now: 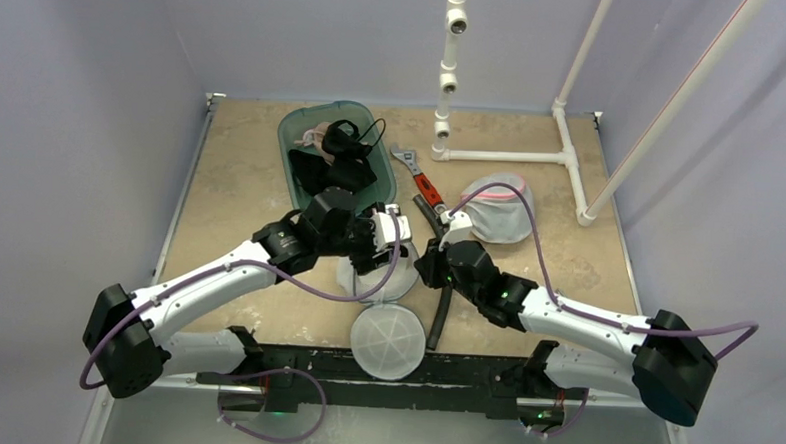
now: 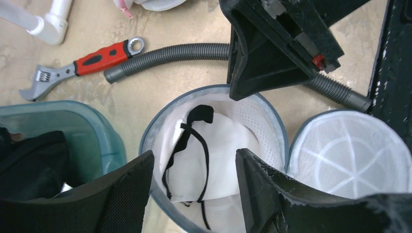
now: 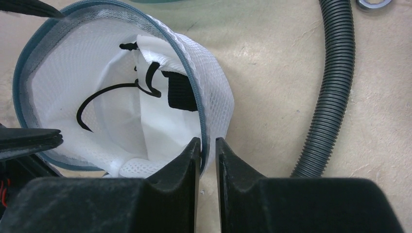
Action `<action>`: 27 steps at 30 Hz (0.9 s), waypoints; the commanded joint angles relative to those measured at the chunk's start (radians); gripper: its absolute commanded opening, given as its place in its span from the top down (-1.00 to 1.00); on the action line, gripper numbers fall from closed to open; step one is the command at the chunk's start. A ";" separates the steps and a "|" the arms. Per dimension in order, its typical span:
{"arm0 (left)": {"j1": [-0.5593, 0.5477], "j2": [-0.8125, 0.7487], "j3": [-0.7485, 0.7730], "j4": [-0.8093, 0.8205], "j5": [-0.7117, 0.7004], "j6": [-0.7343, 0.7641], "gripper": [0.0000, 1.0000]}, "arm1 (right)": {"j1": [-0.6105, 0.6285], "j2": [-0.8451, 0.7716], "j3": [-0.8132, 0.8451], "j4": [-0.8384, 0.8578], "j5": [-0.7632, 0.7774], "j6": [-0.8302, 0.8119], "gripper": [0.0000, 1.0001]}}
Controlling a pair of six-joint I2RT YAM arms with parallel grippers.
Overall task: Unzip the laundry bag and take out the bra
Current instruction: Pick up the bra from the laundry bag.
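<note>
Pinching the rim of the unzipped white mesh laundry bag (image 3: 214, 102), the right gripper (image 3: 207, 148) is clenched while the left gripper (image 2: 193, 165) hangs spread above the white black-strapped bra (image 3: 160, 121) inside.

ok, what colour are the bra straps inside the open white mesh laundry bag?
Black straps, white bra; clearest in left wrist view.
</note>
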 commanded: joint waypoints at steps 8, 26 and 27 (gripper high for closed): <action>-0.007 -0.073 -0.039 0.009 0.081 0.210 -0.04 | -0.004 -0.038 0.033 -0.025 -0.025 -0.014 1.00; -0.059 0.029 -0.053 0.064 -0.053 0.288 -0.13 | -0.005 -0.070 0.043 -0.046 -0.092 -0.021 1.00; -0.059 0.038 -0.059 0.083 -0.079 0.295 -0.17 | -0.004 -0.074 0.041 -0.045 -0.096 -0.020 1.00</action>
